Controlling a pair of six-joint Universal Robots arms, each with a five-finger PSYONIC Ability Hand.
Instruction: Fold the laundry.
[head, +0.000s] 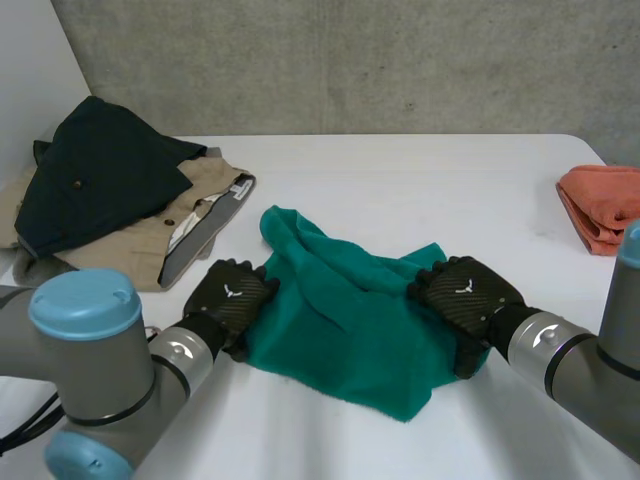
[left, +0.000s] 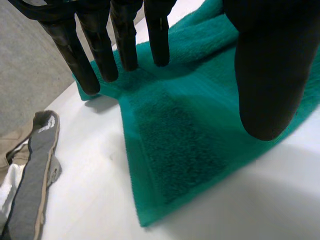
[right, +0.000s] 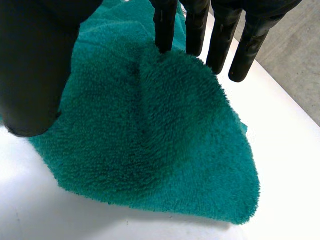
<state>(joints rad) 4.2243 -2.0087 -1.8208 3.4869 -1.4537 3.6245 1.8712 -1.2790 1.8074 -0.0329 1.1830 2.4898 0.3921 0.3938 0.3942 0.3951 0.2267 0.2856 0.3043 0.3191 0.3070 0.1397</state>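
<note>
Item: green towel (head: 345, 325), rumpled on table (head: 420, 190).
Left hand (head: 232, 298): fingers straight, at its left edge, probably to flatten.
Right hand (head: 465, 292): fingers straight, on right edge, gripping nothing.

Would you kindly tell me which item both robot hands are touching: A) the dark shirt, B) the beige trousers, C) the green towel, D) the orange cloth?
C: the left robot hand and the right robot hand sit on opposite edges of the green towel, fingers straight.
</note>
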